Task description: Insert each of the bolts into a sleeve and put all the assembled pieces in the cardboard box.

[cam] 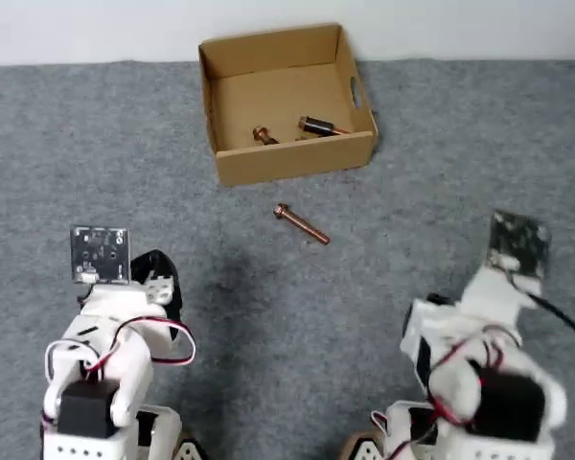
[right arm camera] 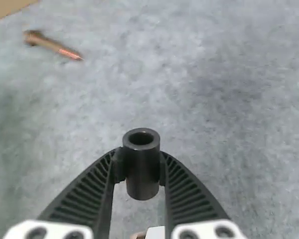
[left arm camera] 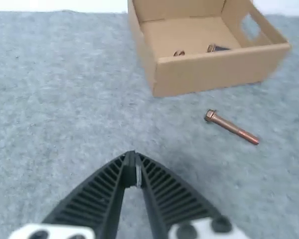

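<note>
Where the high view looks down over the grey felt-covered table (cam: 460, 144), the cardboard box (cam: 286, 159) sits at the far middle with its open top upward. Two assembled pieces lie on its floor near the front wall: a copper-coloured one (cam: 264, 135) and, beside it, one with a dark sleeve (cam: 316, 126). A loose bolt (cam: 301, 224) lies flat on the felt just in front of the box, head toward the box and shank slanting away. The left arm (cam: 110, 355) and right arm (cam: 479, 374) sit at the near edge, well apart from it. In the left wrist view, the left gripper (left arm camera: 131, 158) hangs over bare felt with its black ribbed fingers (left arm camera: 102, 191) pressed together on nothing. The bolt lies ahead and off to one side, and beyond it the box's front wall hides part of the two pieces inside. In the right wrist view, the right gripper (right arm camera: 139, 159) has its fingers (right arm camera: 87, 196) clamped on a black sleeve (right arm camera: 141, 172), which stands upright with its bore facing the camera. The loose bolt lies farther off across the felt, near a corner of the box.
</note>
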Motion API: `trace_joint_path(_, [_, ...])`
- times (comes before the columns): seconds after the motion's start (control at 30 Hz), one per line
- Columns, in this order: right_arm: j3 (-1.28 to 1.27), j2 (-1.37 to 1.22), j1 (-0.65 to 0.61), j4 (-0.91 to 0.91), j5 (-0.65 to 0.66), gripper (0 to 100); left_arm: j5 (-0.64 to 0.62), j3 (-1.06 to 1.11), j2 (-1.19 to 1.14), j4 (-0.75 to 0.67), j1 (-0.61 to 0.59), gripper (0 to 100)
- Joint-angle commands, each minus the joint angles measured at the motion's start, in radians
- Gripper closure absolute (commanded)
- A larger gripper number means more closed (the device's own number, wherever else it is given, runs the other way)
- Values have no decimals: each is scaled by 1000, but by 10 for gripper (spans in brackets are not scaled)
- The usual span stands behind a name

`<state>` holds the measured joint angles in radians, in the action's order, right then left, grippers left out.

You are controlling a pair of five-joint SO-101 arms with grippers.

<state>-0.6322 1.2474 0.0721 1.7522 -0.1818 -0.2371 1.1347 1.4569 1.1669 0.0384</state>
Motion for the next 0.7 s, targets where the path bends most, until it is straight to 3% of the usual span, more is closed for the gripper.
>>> trace_joint_path(0.0, [-37, 85, 91, -8, -11, 989, -25, -142, -158, 38, 14, 993])
trace_joint_path(0.13, [-152, 163, 151, -81, -11, 989, -106, -329, -428, 66, 18, 993])
trace_joint_path(0.27, [-295, 259, 193, -143, -43, 989, -212, -532, -667, 126, 97, 993])
trace_joint_path(0.67, [-417, 561, 200, -186, -68, 989, -491, -926, -1237, 167, 265, 983])
